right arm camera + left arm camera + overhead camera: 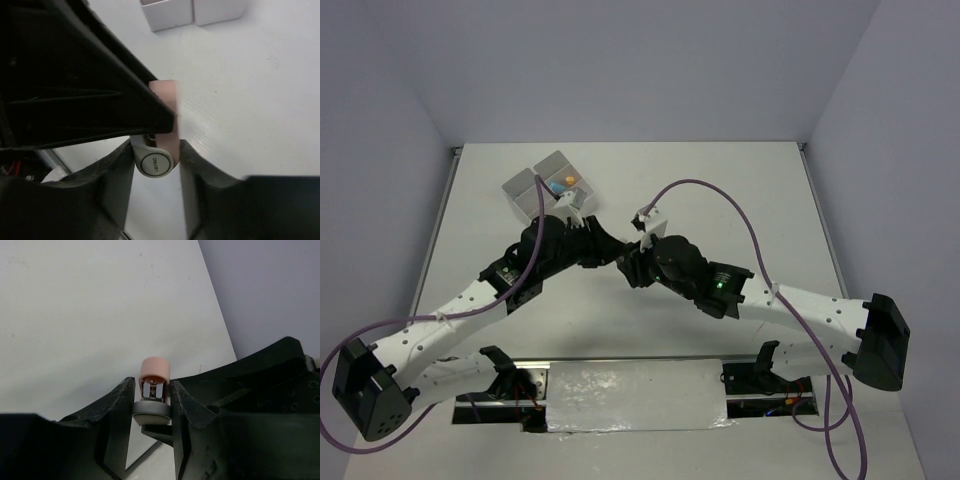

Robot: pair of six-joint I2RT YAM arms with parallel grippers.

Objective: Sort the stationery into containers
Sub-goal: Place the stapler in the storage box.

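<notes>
The two arms meet at the centre of the table (720, 200), wrists tip to tip, and both claws have the same small pink and white item.

In the left wrist view the left claw (152, 386) stands partly closed, its jaws pressed against either side of the item's grey and white lower end. The pink end sticks up past the fingertips, in the middle of the frame.

In the right wrist view the right claw (155, 147) is likewise partly closed, its jaws on the round white end at lower centre. The black body of the left claw fills the upper left and covers part of the pink part.

The containers (525, 185) sit at upper left of centre in the top view, just beyond the left wrist. One right-hand compartment holds small orange and blue items (560, 183), too small to name.
</notes>
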